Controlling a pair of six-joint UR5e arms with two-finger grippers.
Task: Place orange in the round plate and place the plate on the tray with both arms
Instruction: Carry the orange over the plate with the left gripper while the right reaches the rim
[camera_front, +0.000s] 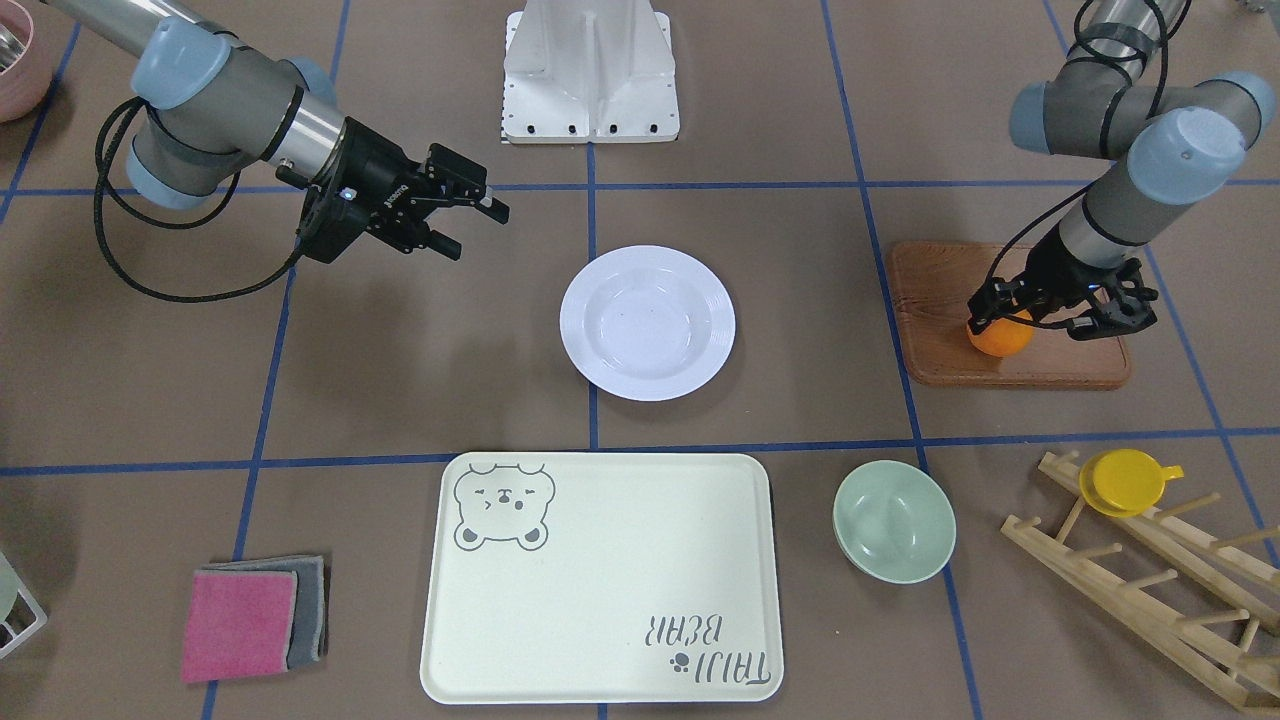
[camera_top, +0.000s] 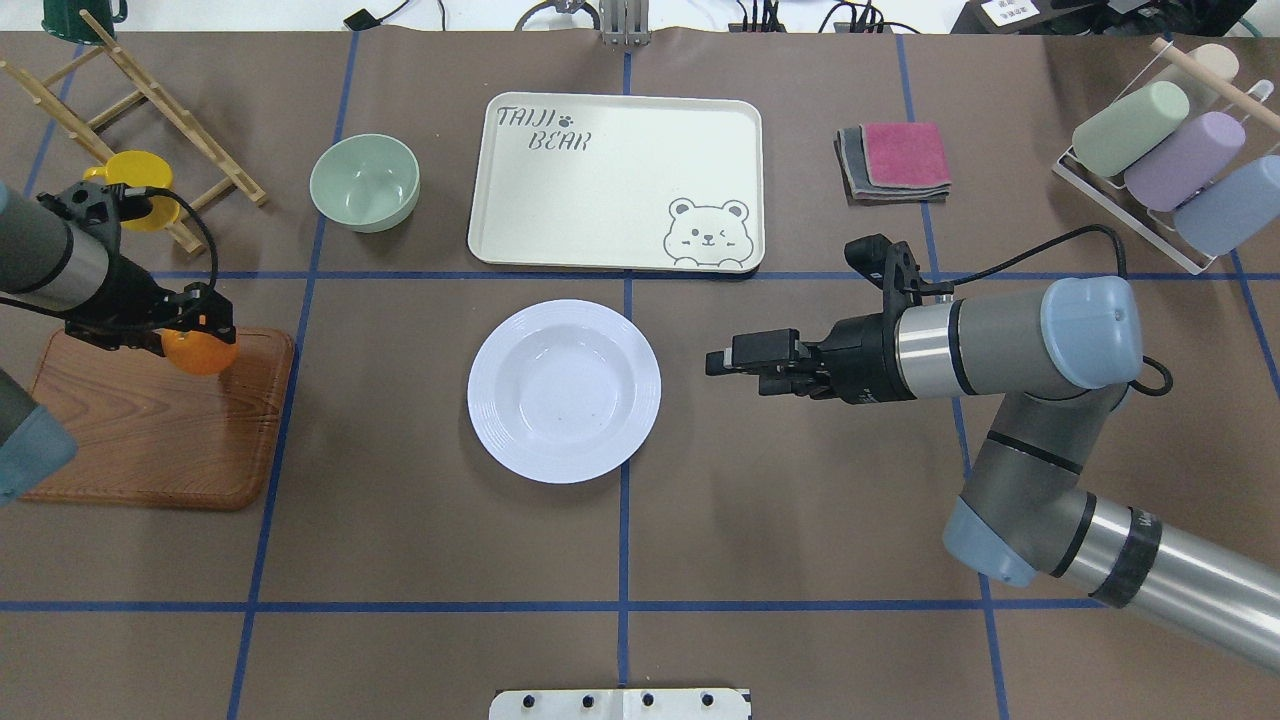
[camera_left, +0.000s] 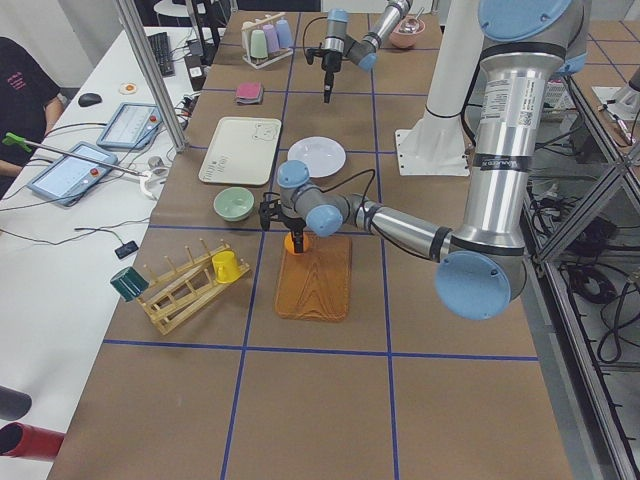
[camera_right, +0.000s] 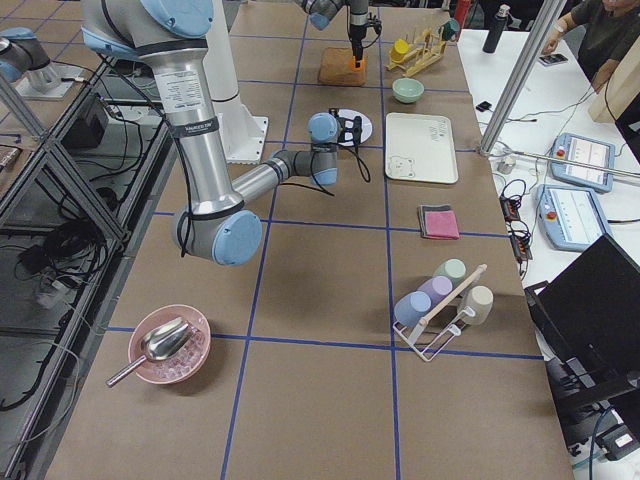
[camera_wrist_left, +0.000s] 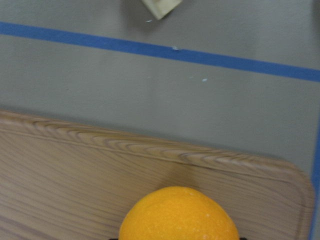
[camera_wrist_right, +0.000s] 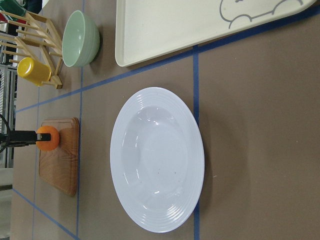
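Observation:
The orange (camera_front: 1000, 338) (camera_top: 200, 352) (camera_wrist_left: 179, 215) is at the far corner of a brown wooden board (camera_top: 150, 430). My left gripper (camera_front: 1012, 318) (camera_top: 197, 325) is shut on the orange. I cannot tell whether the fruit rests on the board or hangs just above it. The white round plate (camera_front: 648, 322) (camera_top: 564, 390) (camera_wrist_right: 157, 160) lies empty at the table's middle. My right gripper (camera_front: 478, 230) (camera_top: 722, 360) hovers open beside the plate, apart from it, with nothing between its fingers. The cream tray (camera_front: 600, 580) (camera_top: 615, 180) lies empty just beyond the plate.
A pale green bowl (camera_front: 893, 520) (camera_top: 364, 182) stands next to the tray. A yellow cup (camera_front: 1125, 482) hangs on a wooden rack (camera_front: 1150, 590) beyond the board. Folded pink and grey cloths (camera_top: 895, 160) and a wire rack of cups (camera_top: 1170, 160) sit far right.

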